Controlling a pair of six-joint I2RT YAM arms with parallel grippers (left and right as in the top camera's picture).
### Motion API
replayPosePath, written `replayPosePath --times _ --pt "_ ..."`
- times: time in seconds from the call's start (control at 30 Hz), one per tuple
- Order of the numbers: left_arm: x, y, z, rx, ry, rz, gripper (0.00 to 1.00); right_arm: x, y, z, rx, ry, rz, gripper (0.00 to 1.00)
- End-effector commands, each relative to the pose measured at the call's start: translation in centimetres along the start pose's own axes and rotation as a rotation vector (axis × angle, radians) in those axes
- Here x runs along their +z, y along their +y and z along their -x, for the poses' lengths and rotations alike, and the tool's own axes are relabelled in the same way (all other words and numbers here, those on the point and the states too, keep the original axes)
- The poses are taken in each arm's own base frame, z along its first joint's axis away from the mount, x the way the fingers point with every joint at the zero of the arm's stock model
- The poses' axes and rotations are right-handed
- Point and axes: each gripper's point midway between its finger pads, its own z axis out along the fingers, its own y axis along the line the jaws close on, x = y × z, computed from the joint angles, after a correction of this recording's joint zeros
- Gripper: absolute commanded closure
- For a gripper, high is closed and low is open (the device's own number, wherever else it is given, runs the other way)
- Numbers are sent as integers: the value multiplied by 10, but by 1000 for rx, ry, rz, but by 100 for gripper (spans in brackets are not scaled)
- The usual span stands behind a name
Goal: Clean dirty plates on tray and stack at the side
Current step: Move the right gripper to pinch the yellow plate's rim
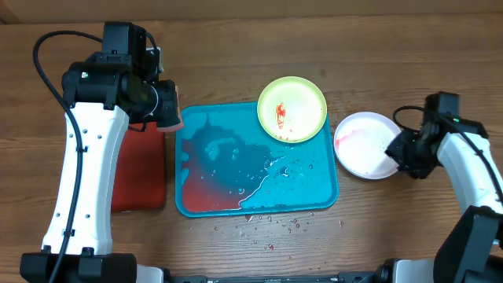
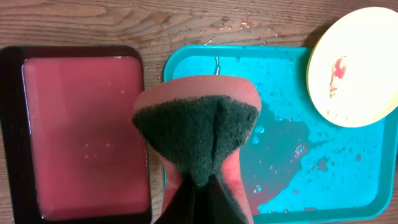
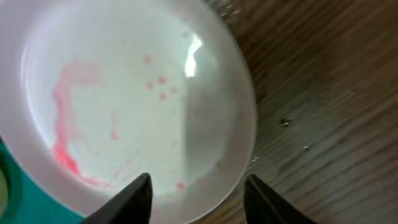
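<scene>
One yellow-green plate (image 1: pixel 291 108) sits dirty on the teal tray (image 1: pixel 220 134). One whitish plate (image 1: pixel 363 144) lies near the right edge of the desk (image 1: pixel 393 236), the right gripper (image 3: pixel 199 186) spread open and empty above it. The left gripper (image 2: pixel 196 202) clamps a sponge (image 2: pixel 196 127), so scrubbing likely follows.

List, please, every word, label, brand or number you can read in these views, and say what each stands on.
None: no readable text shows on the teal tray, the yellow-green plate, the white plate, the dark red tray or the sponge.
</scene>
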Motion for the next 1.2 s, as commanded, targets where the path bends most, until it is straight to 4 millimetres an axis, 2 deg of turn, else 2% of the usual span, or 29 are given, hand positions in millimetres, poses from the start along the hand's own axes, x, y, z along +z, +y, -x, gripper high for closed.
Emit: replayPosePath --times 0.0,0.1,0.23,0.33,0.57,0.83,1.0,1.17 --pt "3 -1 0 2 5 -7 96 -20 36 6 -63 -27 122 48" --pt "3 -1 0 2 5 -7 96 -32 72 7 -115 -42 238 48" --pt "3 -1 0 1 5 -7 96 -38 122 -3 -124 -41 388 47" --pt "3 -1 0 1 5 -7 96 -32 141 -10 -131 -62 392 47" --pt "3 -2 2 -3 -1 -8 96 4 163 -31 -172 -80 293 51" --pt "3 -2 2 -2 -2 -9 96 49 170 -44 -200 -56 219 56" --pt "3 -2 2 -2 -1 -9 96 55 177 -61 -243 -17 221 66" --pt "3 -2 2 -2 -1 -8 96 58 172 -99 -333 57 163 67"
